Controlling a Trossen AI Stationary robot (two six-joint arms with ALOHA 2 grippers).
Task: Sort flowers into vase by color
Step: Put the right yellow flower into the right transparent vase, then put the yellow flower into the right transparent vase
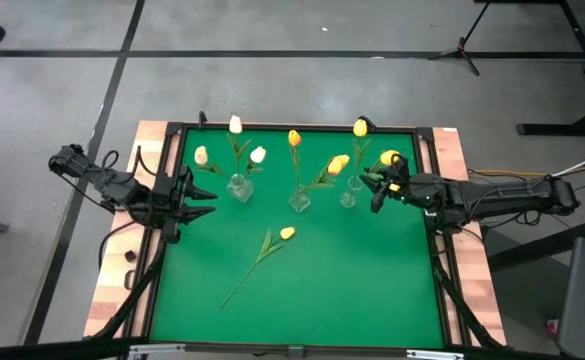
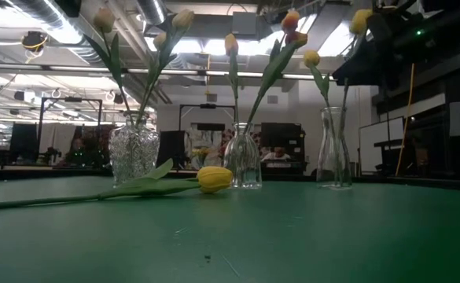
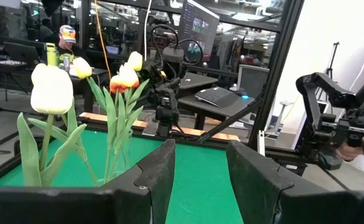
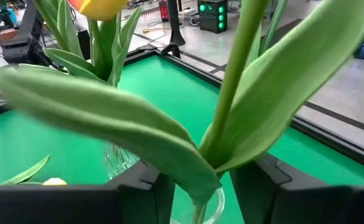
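Note:
Three glass vases stand in a row on the green mat. The left vase [image 1: 239,187] holds white flowers [image 1: 235,124], the middle vase [image 1: 299,200] orange-yellow ones [image 1: 337,163], and the right vase [image 1: 349,195] yellow ones [image 1: 360,127]. A yellow tulip [image 1: 287,233] lies flat on the mat nearer the front. My right gripper [image 1: 375,192] is open beside the right vase. Its fingers stand on either side of a green stem [image 4: 231,81] that goes down into the vase mouth [image 4: 210,205]. My left gripper [image 1: 210,190] waits open at the mat's left edge. My right gripper comes level from the table's right, with the tulip's stem [image 4: 214,149] upright in the gap between its fingers. A long leaf [image 4: 107,118] lies across in front of one finger [image 4: 163,186]. I cannot tell whether that finger touches it.
A raised black frame [image 1: 302,127] runs around the mat, with wooden boards [image 1: 452,145] outside it. The mat's near half holds only the lying tulip [image 2: 214,178], whose stem reaches toward the front left. Desks and monitors fill the room behind.

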